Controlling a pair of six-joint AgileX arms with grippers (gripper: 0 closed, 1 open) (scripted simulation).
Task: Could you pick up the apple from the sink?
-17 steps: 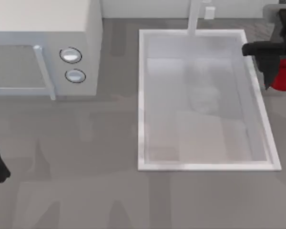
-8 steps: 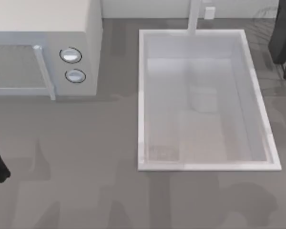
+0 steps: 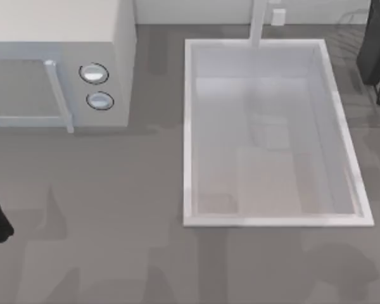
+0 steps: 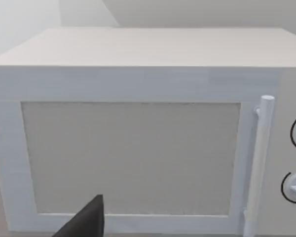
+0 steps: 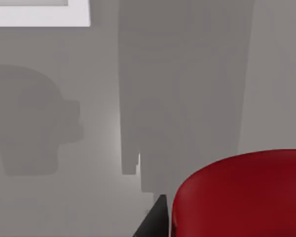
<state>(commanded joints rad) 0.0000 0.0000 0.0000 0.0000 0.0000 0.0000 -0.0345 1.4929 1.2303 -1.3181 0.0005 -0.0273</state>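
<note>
flanking sink [image 3: 189,126]: microwave [image 3: 57,63], right tool [image 3: 375,50]

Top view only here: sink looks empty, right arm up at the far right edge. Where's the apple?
Observer: The right wrist view has the apple close up at the camera, in the right gripper, with one dark finger against its side.
Operator: Is it over the sink?
Observer: No. Bare grey table lies well beneath it, and only a corner of the sink rim shows, off to one side.
Operator: And the left arm?
Observer: Parked at the table's left edge. The left wrist view faces the microwave, door shut, with the left gripper in front of it.
</note>
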